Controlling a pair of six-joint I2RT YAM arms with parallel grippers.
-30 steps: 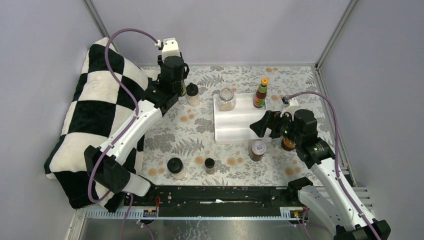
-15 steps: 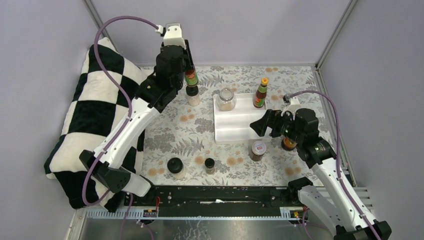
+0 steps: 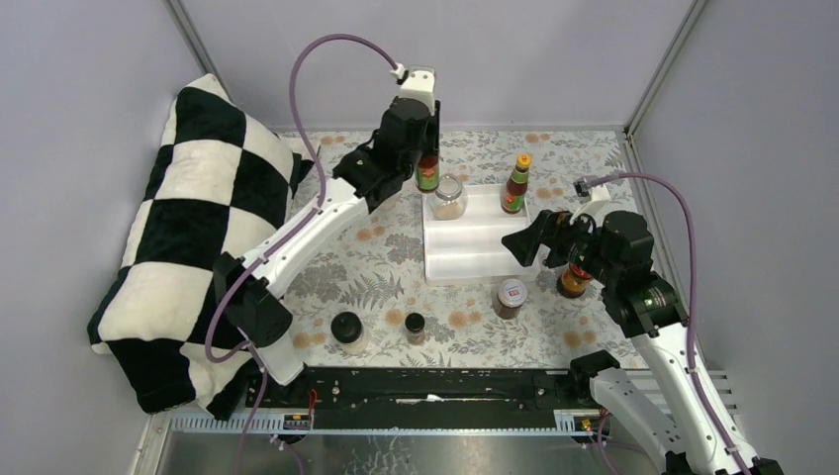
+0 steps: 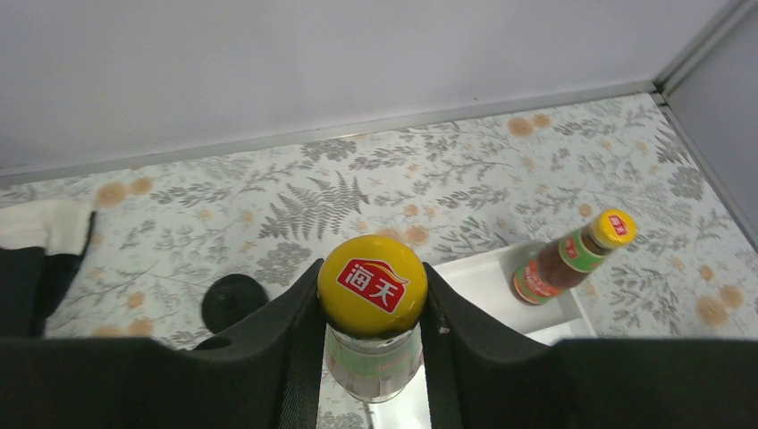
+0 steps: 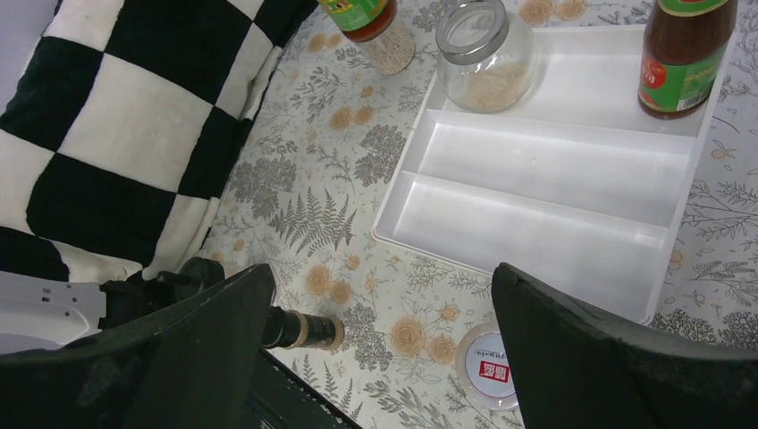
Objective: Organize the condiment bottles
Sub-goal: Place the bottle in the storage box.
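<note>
My left gripper [image 3: 425,158] is shut on a slim red-sauce bottle [image 3: 427,176] with an orange cap [image 4: 372,286] and hangs with it over the far left corner of the white tray [image 3: 475,259]. In the tray's far row stand a second slim bottle [image 3: 514,188] and a clear-lidded jar [image 3: 448,196]. My right gripper [image 3: 539,245] is open over the tray's near right corner, with nothing between its fingers [image 5: 214,349]. A white-lidded jar [image 3: 511,295] stands just in front of the tray. Two black-lidded jars [image 3: 347,330] [image 3: 415,327] sit near the front edge.
A black-and-white checked pillow [image 3: 188,228] fills the left side. A brown jar [image 3: 571,284] is partly hidden under my right arm. Another black-lidded jar [image 4: 234,301] stands left of the tray, below my left gripper. Grey walls close in the back and both sides.
My left arm has carried the slim bottle right to the tray's far left corner. My right arm has shifted slightly right, still open.
</note>
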